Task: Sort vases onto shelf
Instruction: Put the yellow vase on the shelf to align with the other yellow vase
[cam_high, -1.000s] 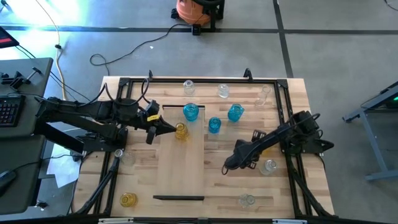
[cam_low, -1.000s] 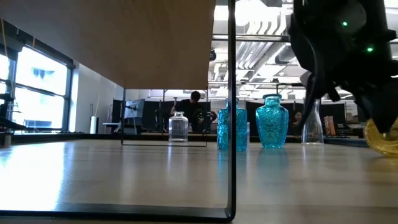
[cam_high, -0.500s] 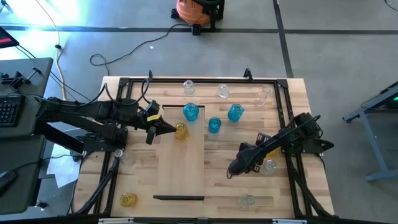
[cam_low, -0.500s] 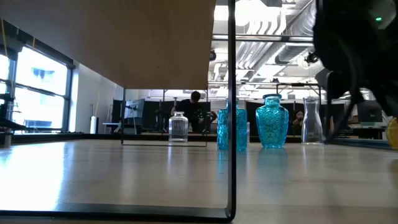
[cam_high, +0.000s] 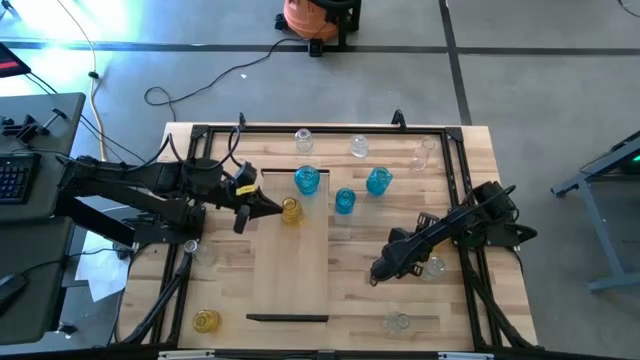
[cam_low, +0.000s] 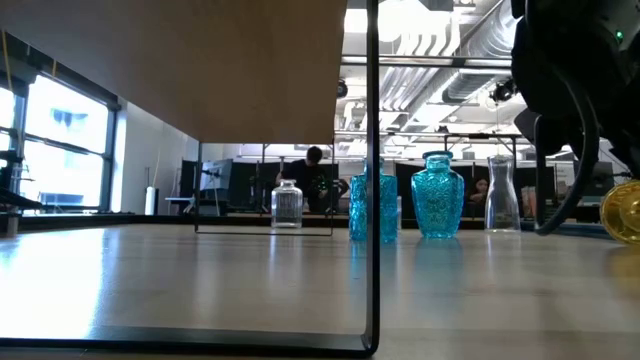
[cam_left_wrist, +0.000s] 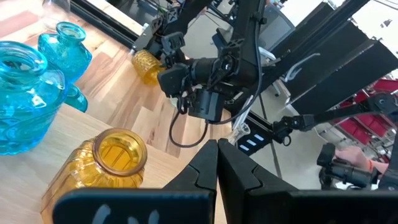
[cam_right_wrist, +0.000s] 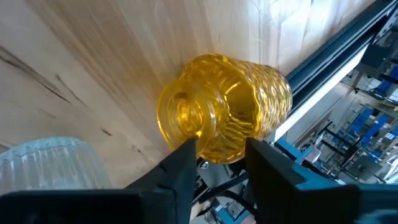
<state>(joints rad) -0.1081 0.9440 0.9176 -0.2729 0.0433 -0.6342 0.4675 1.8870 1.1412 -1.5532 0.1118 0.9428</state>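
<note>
**A:** Vases first. Where is the working claw?

**B:** The right gripper (cam_high: 383, 270) is low over the tabletop (cam_high: 360, 310), right of the shelf (cam_high: 290, 270). It is set around a yellow vase (cam_right_wrist: 224, 118). Whether it pinches, I cannot tell.

**A:** The other arm?

**B:** The left gripper (cam_high: 262, 205), pressed together, reaches over the shelf's far end, just beside a second yellow vase (cam_high: 291, 210).

**A:** Room to move?

**B:** Bare planks lie toward the shelf. A clear vase (cam_high: 433, 267) is near, with the frame rail (cam_high: 478, 295) beyond.

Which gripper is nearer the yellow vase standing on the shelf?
Left. The left gripper, shut, sits right beside the yellow vase on the shelf; the right gripper is far across, over the table's right side.
</note>
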